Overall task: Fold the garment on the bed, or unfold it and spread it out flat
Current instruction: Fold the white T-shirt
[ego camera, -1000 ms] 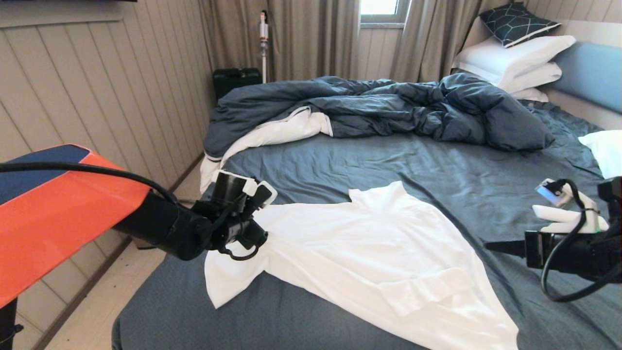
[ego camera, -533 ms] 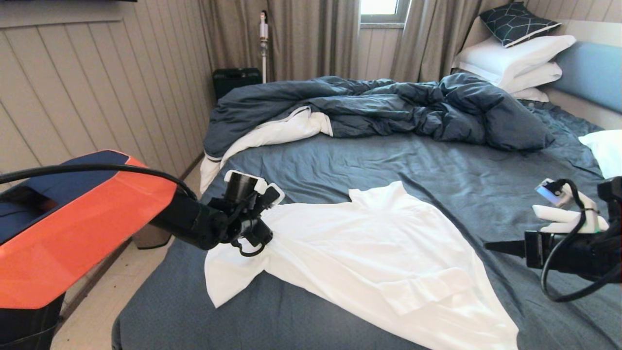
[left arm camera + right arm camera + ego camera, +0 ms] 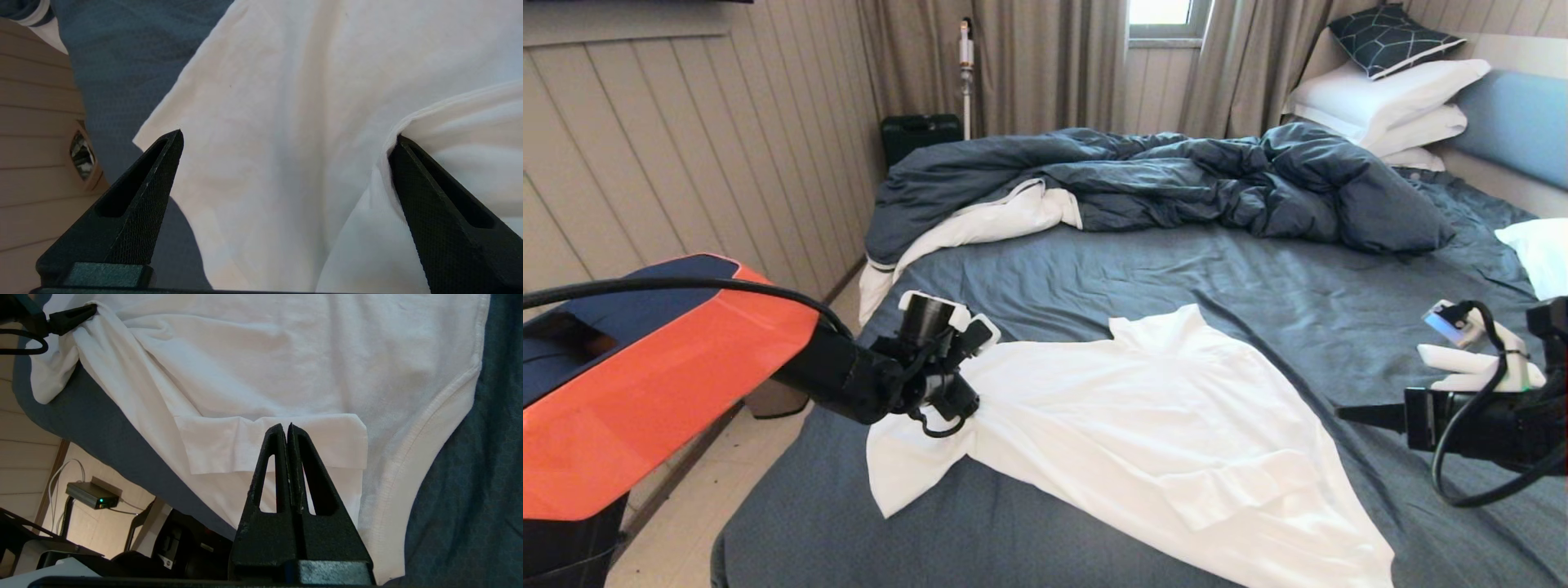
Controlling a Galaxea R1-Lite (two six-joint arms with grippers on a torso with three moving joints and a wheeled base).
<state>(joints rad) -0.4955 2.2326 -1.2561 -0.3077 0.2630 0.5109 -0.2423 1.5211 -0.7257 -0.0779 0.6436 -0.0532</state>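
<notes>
Spread wide, the fingers (image 3: 147, 192) of the left gripper (image 3: 970, 402) are set against the garment (image 3: 1143, 425) at its bunched corner near the bed's (image 3: 1258, 278) left edge, with nothing yet pinched between them. The right gripper (image 3: 289, 435) is held above the sheet just right of the garment, its fingers pressed together and empty. The garment is laid mostly open across the near half of the bed, but a sleeve is seen folded over the body, and the left corner is gathered. Flattening is judged partly done; those two spots are left.
</notes>
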